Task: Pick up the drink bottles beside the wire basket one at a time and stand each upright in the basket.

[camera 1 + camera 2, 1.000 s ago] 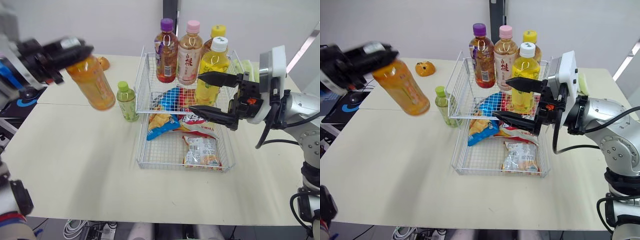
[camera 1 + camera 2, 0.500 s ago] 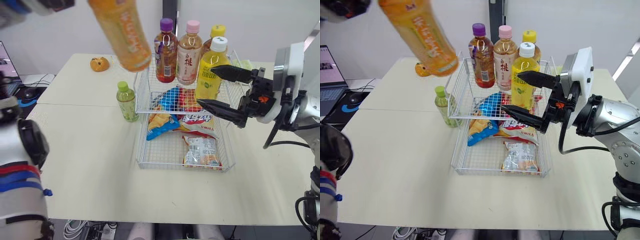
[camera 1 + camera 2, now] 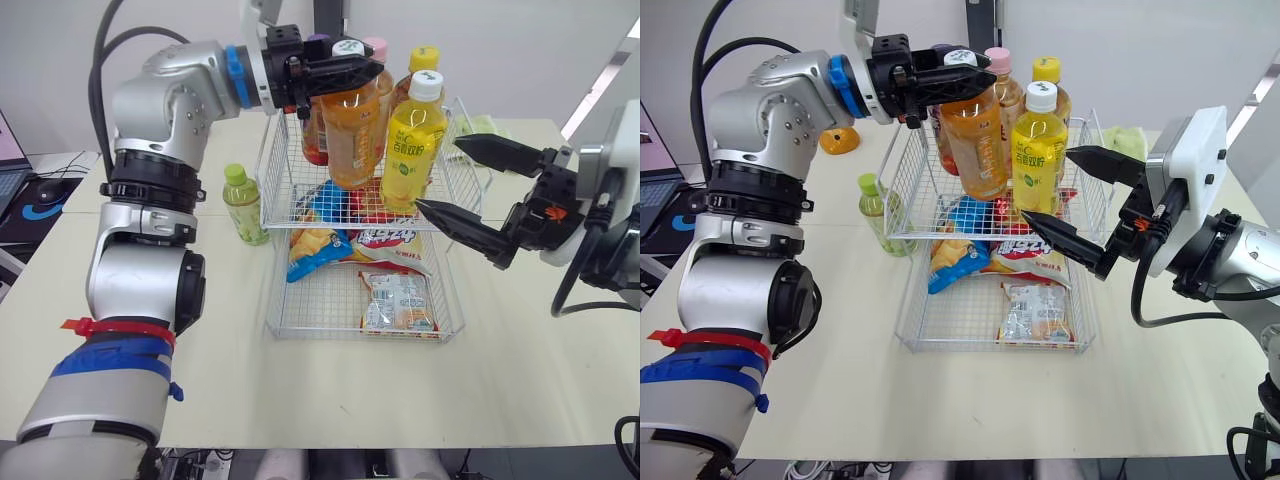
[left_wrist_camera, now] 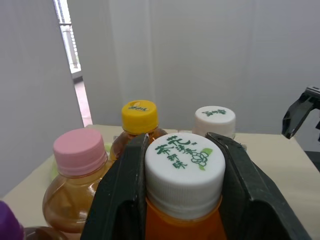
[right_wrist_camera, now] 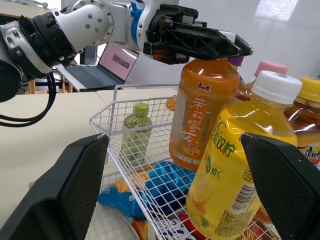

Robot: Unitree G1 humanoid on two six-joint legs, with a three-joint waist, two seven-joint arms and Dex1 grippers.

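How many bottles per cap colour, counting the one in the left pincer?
White cap: 2, on the orange bottle in the left pincer and on the yellow bottle
Yellow cap: 1
Pink cap: 1
Purple cap: 1
Green cap: 1
Total: 6

The cream counter (image 3: 300, 380) before me carries a few strays. Three snack bags lie flat, close together. A blue chip bag (image 3: 310, 248) is on my left, with a red-and-white bag (image 3: 390, 240) touching it on the right. Just nearer me is a clear packet (image 3: 397, 303) of pale snacks. Toward the counter's far left sits a small orange round thing (image 3: 840, 141), and at the far right a pale green thing (image 3: 1127, 141) I cannot make out. Off the left edge lies a dark mouse pad (image 3: 40, 197) with a blue mark. An open laptop (image 5: 119, 61) with a pinkish screen stands off that same side.
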